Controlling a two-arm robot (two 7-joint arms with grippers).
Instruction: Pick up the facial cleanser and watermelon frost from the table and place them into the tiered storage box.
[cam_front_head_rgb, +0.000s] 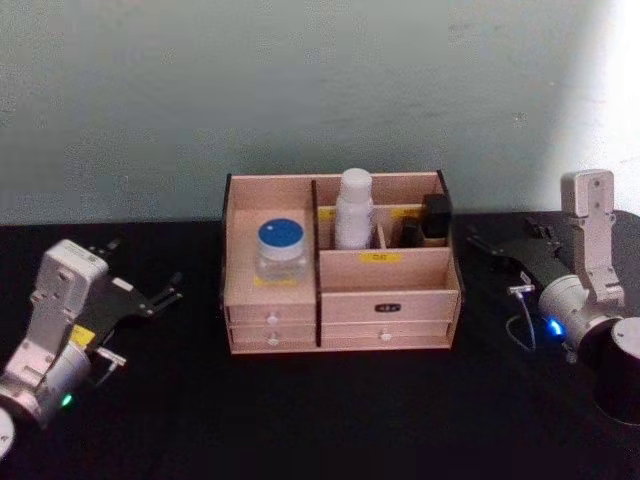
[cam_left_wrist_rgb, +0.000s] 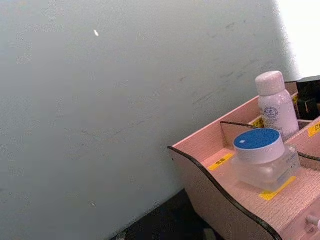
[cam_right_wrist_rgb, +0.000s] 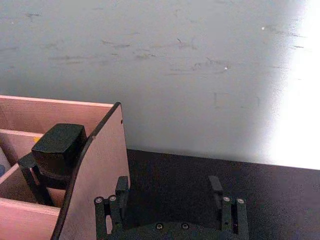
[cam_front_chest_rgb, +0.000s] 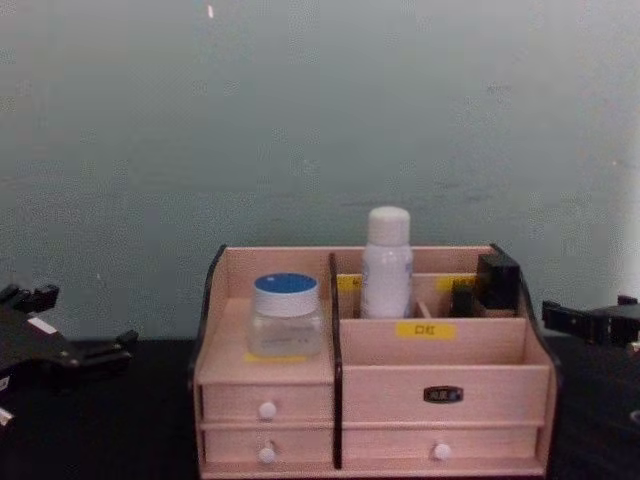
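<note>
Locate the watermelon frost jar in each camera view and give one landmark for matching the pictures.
Head view: the watermelon frost stands in the left compartment of the tiered storage box.
Left wrist view: the jar stands on a yellow label.
Right wrist view: not in this picture.
Chest view: the jar stands in the left compartment, above the drawers.
Shared landmark: the facial cleanser, upright in the neighbouring compartment.

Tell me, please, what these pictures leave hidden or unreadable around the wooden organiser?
- Tall white cleanser bottle: base hidden by the pale wooden storage box divider, head and chest views.
- Yellow labels: print too small to read.
- Black object in the right rear compartment: partly hidden by the box side, right wrist view.
</note>
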